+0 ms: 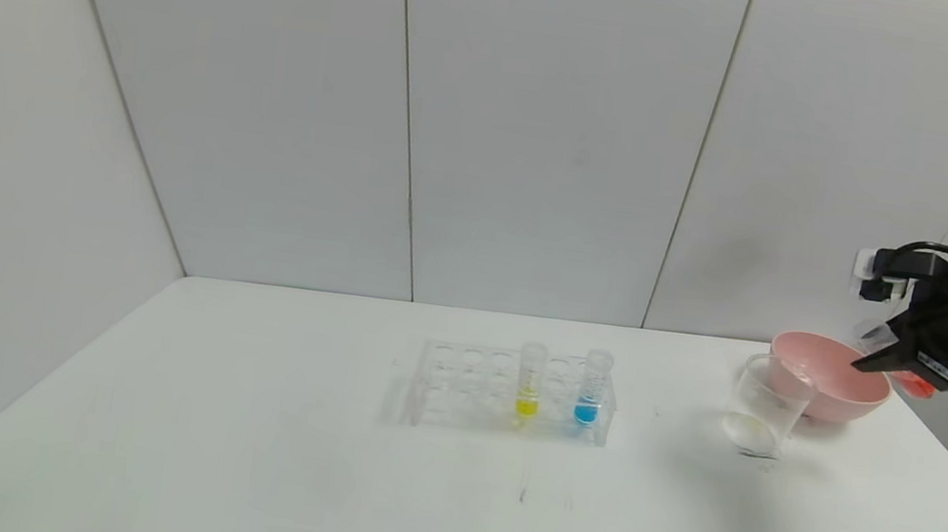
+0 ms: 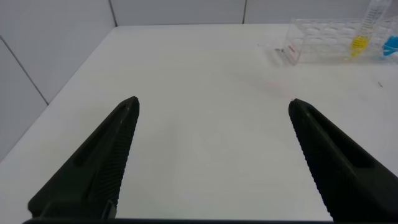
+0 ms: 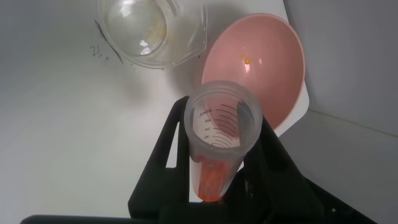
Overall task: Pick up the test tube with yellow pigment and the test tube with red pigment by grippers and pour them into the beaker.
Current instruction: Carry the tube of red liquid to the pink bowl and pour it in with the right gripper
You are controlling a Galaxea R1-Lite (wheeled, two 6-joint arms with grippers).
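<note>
My right gripper (image 1: pixel 874 360) is shut on the test tube with red pigment (image 1: pixel 916 386) and holds it tilted in the air over the far right side of the pink bowl, mouth pointing toward the beaker (image 1: pixel 765 405). In the right wrist view the tube (image 3: pixel 221 134) sits between the fingers of the right gripper (image 3: pixel 222 115), with red-orange liquid at its bottom, and the beaker (image 3: pixel 146 31) stands beyond it. The test tube with yellow pigment (image 1: pixel 530 379) stands upright in the clear rack (image 1: pixel 458 388). My left gripper (image 2: pixel 214 104) is open and empty above bare table, out of the head view.
A pink bowl (image 1: pixel 803 341) stands just behind and right of the beaker, near the table's right edge; it also shows in the right wrist view (image 3: pixel 261 68). A tube with blue liquid (image 1: pixel 592 390) stands in the rack beside the yellow one. The rack (image 2: pixel 323 43) shows far off in the left wrist view.
</note>
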